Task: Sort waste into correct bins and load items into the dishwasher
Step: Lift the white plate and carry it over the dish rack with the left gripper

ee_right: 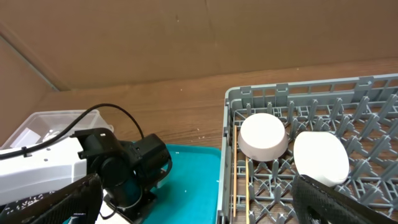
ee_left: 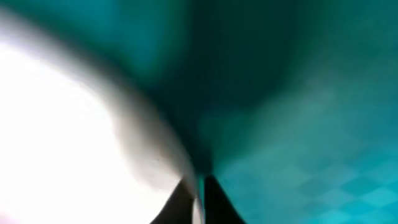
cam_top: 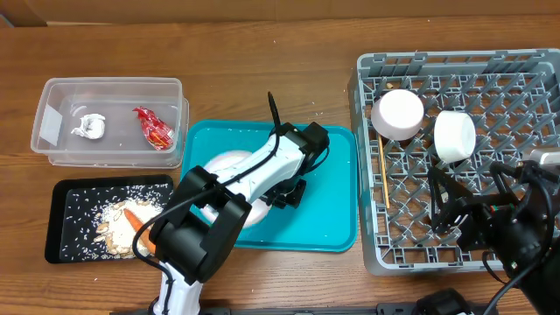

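Observation:
The white plate (cam_top: 223,162) lies on the teal tray (cam_top: 332,210), partly under my left arm. My left gripper (cam_top: 284,192) is low at the plate's right edge. In the blurred left wrist view its fingers (ee_left: 202,186) are shut on the rim of the plate (ee_left: 62,112). Two white bowls (cam_top: 398,114) (cam_top: 455,136) and the chopsticks (cam_top: 383,175) are in the grey dish rack (cam_top: 363,175). My right gripper (cam_top: 464,188) is open and empty over the rack. The red wrapper (cam_top: 153,129) and tissue ball (cam_top: 87,127) are in the clear tub (cam_top: 52,92). The carrot (cam_top: 136,219) lies in the black tray (cam_top: 66,197).
The right wrist view shows the rack's rim (ee_right: 231,124), both bowls (ee_right: 263,135) (ee_right: 320,155), the chopsticks (ee_right: 241,186), the teal tray (ee_right: 193,180) and the left arm's black wrist (ee_right: 130,168). Bare wooden table lies behind the tray and rack.

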Robot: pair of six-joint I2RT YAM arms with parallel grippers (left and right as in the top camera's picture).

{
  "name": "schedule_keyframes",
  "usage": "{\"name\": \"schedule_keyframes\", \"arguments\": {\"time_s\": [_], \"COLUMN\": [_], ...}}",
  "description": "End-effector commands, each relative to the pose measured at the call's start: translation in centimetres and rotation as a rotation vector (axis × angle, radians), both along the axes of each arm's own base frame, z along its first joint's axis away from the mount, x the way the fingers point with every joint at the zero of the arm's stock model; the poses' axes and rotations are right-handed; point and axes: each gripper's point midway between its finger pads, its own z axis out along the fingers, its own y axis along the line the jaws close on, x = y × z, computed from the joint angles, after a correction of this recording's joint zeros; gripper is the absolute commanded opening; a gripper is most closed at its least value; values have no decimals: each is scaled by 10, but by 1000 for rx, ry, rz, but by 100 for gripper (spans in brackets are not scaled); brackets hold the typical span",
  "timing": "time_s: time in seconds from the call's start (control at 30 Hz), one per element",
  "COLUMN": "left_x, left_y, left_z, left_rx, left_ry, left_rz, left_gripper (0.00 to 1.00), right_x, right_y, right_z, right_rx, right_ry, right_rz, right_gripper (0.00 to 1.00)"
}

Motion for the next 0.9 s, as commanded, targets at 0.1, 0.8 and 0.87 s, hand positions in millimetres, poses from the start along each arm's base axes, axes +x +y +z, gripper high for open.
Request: {"name": "schedule_keyframes", "arguments": {"time_s": [0.1,0.8,0.87], "left_x": [27,121,113], "left_y": [-16,-182,-195], "left_z": [34,313,321], "left_rx": [-36,-1526,-1557], "left_ry": [-33,-143,-129], "left_rz": [-10,-236,-266], "left_gripper": [4,4,4], "right_x": [0,0,0], "right_y": [-2,-2,-2], "right_z": [1,1,1], "right_rx": [-1,-1,-1], "right_ry": [-5,-5,-5], "right_rz": [-9,-9,-9], "right_gripper": [100,100,100]}}
